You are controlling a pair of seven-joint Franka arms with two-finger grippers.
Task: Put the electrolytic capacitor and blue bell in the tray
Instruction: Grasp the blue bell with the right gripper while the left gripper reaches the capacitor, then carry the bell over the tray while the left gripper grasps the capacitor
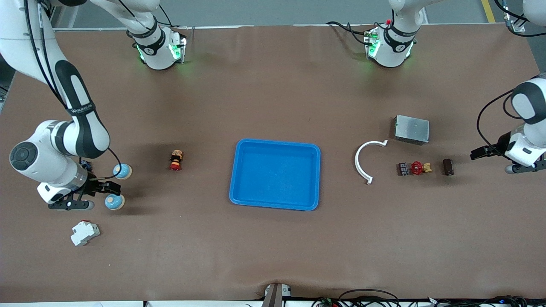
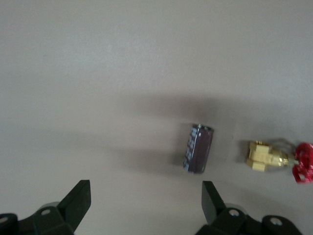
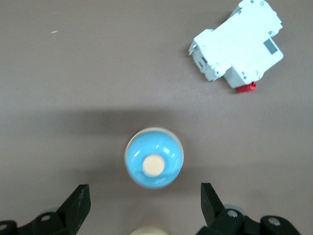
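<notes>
Both the left gripper [image 2: 145, 208] and right gripper [image 3: 142, 210] were held wide open, empty; each should be centred over the capacitor [image 2: 198, 148] and blue bell [image 3: 154, 158].

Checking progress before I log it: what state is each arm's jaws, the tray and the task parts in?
left gripper: jaws open, over table beside capacitor
right gripper: jaws open, beside blue bell
tray: holds nothing
capacitor: lying on table
blue bell: on table, not held
</notes>
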